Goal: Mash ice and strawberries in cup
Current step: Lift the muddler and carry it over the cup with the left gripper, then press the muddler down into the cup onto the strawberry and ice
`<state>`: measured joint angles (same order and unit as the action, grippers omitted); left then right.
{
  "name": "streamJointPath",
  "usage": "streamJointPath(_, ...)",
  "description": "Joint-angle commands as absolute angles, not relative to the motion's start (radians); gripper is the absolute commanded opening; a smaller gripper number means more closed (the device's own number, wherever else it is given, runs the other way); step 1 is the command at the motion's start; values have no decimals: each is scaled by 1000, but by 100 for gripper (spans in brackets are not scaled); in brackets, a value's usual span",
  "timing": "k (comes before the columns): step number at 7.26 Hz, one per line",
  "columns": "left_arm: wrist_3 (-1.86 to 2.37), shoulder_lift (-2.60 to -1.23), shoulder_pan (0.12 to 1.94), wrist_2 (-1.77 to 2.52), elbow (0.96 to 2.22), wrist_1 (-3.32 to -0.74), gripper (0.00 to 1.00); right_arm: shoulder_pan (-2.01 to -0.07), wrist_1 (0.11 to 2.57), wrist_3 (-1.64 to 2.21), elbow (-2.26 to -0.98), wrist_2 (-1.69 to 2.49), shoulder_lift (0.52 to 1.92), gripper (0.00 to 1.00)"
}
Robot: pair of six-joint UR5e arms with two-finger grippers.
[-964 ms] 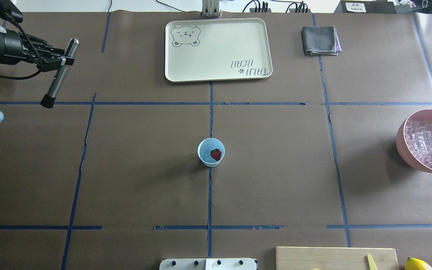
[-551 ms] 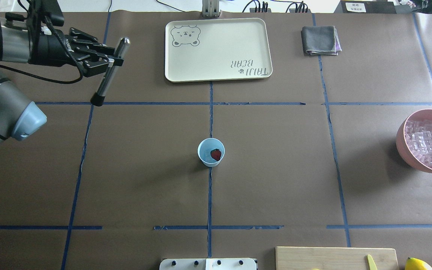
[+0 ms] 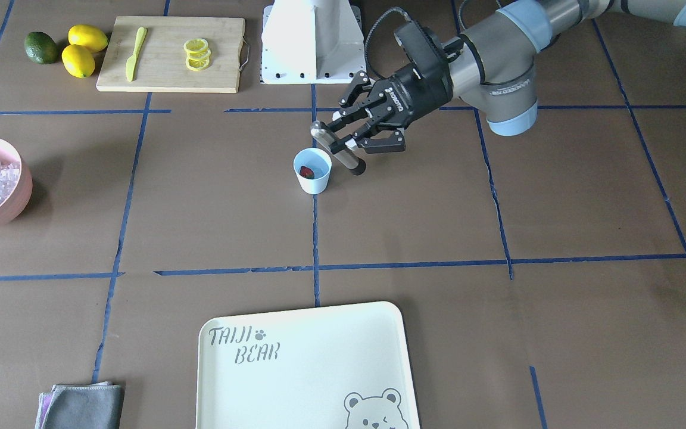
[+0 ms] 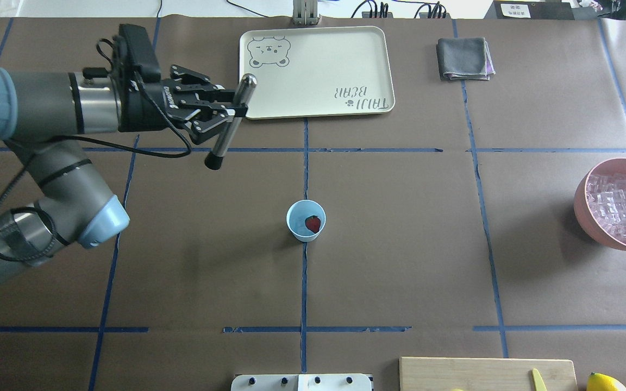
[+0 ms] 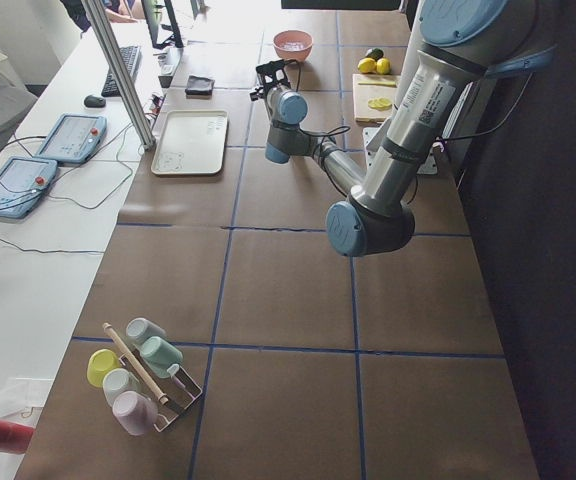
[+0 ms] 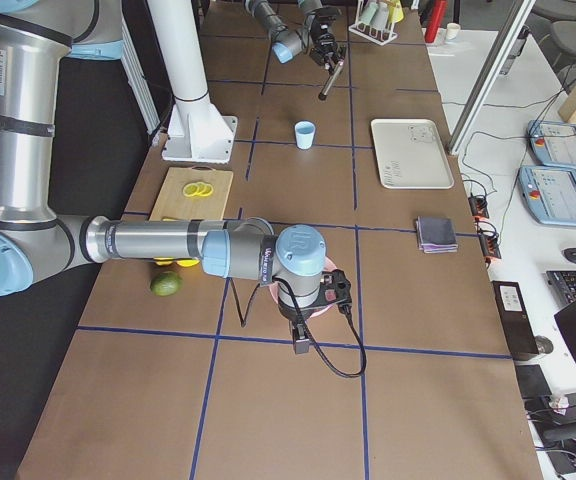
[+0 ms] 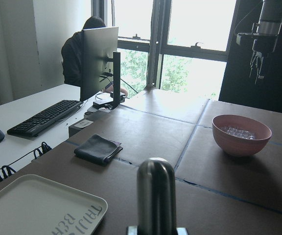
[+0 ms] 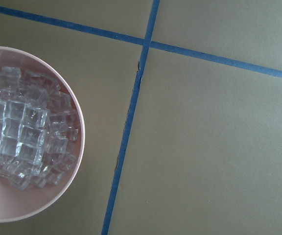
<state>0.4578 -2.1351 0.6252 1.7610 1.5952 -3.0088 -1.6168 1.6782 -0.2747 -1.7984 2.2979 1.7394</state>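
left fingers [image 4: 210, 124] clamp tilted steel muddler [image 4: 226, 136], black tip lowest; cup [image 4: 295, 217] stands upright

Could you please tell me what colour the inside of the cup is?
Light blue; the cup shows this best in the overhead exterior view.

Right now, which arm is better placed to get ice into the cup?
The right arm, probably: it hangs by the pink bowl of ice, while the left gripper is busy holding the metal pestle.
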Motion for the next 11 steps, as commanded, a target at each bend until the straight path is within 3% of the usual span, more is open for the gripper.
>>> streamJointPath(1,454,-2158,578,1650,1585,-3092,0,-1617,1678,-275,-1798,2298,1740,100)
streamJointPath(5,324,-2146,367,1439,1491,-3259,0,-1617,1678,-275,-1799,2298,1741,100)
streamJointPath(7,310,-2140,350,1416,1374,-3435,0,-1617,1678,-275,-1799,2298,1741,100)
streamJointPath(11,291,-2149,388,1397,1367,-3464,0,-1617,1678,-275,-1807,2298,1743,100)
